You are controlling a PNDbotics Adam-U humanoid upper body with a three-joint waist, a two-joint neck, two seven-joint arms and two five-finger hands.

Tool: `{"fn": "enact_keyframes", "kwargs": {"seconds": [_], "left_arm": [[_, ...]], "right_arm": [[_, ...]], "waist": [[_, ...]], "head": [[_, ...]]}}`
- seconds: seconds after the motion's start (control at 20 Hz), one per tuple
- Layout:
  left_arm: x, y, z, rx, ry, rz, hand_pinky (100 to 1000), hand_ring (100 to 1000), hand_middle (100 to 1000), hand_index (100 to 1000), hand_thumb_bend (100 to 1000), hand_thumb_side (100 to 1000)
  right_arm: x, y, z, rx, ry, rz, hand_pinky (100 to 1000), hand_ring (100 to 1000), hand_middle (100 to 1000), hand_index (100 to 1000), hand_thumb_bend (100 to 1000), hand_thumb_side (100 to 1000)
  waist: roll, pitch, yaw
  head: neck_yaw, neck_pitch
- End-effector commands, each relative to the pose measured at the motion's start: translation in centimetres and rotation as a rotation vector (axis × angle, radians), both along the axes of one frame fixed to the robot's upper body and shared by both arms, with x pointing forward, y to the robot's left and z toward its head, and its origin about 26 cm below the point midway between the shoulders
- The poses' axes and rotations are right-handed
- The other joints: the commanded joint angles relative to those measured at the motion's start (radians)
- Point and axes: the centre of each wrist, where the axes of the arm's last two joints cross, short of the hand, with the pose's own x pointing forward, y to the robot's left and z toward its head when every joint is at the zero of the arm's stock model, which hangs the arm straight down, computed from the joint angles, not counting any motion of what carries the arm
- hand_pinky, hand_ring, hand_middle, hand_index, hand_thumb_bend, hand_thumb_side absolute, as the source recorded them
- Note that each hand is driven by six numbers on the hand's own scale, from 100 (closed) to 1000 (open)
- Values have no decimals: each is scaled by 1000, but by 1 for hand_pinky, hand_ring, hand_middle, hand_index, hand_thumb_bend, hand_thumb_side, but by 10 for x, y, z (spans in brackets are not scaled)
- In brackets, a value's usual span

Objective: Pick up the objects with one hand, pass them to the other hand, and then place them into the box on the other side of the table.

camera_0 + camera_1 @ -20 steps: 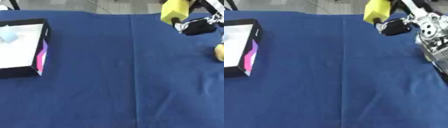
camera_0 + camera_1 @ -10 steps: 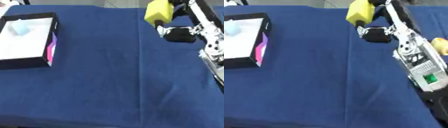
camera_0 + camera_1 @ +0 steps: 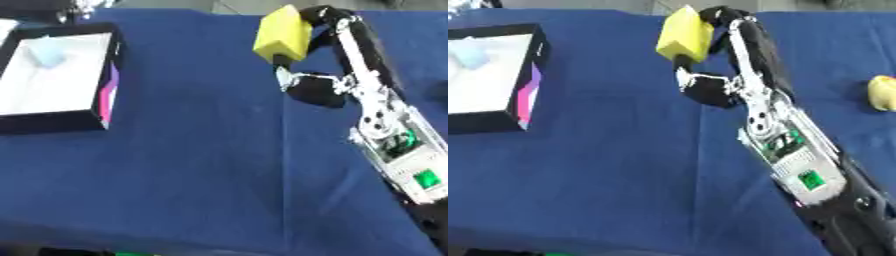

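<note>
The right hand (image 3: 715,60) curls its fingers round a yellow block (image 3: 684,37), held at upper centre of the frame. Bare blue tablecloth (image 3: 192,165) spreads leftward to the box (image 3: 61,80) at upper left. A yellow object (image 3: 883,92) lies at the right edge.

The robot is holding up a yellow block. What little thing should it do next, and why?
Probably bring the left hand in to meet the block. The right hand holds the yellow block up over the middle of the blue table, and the box sits far off on the left side. The left hand only just shows at the upper left edge, so the handover likely comes before any placing.
</note>
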Motion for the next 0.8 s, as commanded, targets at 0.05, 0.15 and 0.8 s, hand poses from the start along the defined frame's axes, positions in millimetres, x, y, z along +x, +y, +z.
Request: {"fn": "enact_keyframes", "kwargs": {"seconds": [0.05,0.15,0.8], "left_arm": [[-4,-6,4,73,32,-3,854,849,817,919,364,491],[-5,-15,1,106,62,-9,857,851,820,922,381,471],[-10,-65,-22,221,-61,0,881,867,833,918,552,358]], "right_arm": [[-7,9,5,11,-51,32,776,589,470,539,100,100],[-10,15,2,9,-70,48,774,586,469,539,100,100],[-20,33,-14,-3,-177,142,772,579,467,535,100,100]], "waist": [[3,-31,3],[3,-29,4],[0,-22,0]], "head": [[-2,-3],[-3,-3],[-3,-13]]}}
